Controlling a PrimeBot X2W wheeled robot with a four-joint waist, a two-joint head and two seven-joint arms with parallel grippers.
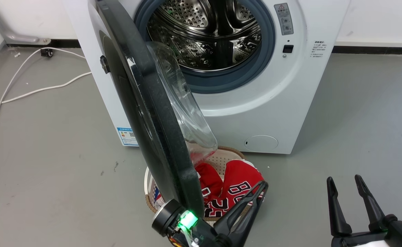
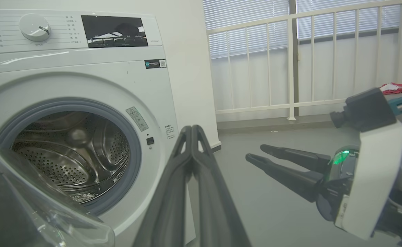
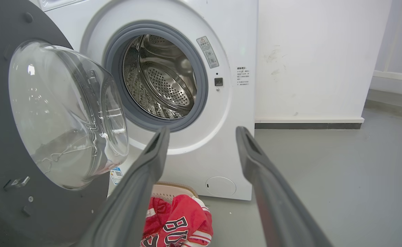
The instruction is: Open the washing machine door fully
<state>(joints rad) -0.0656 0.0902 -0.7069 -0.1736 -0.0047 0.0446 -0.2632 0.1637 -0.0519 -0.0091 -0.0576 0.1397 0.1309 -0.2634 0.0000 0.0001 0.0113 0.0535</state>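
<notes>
Got the washing machine door (image 1: 146, 113) swung roughly halfway out, hanging over a basket (image 1: 147, 187) of red laundry (image 1: 236, 180). Looks heavy and stiff, probably slippery on that gloss. Wouldn't lean on the glass bowl (image 1: 183, 109). Better to push the black rim from inside, out near the free edge. Seeing left claw (image 1: 263, 186) pinched together on nothing just beside the door's bottom edge, right claw (image 1: 343, 178) spread wide, empty.

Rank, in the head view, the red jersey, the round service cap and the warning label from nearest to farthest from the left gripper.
1. Red jersey, just under the left gripper.
2. Service cap, low on the machine.
3. Warning label, high beside the drum.
</notes>
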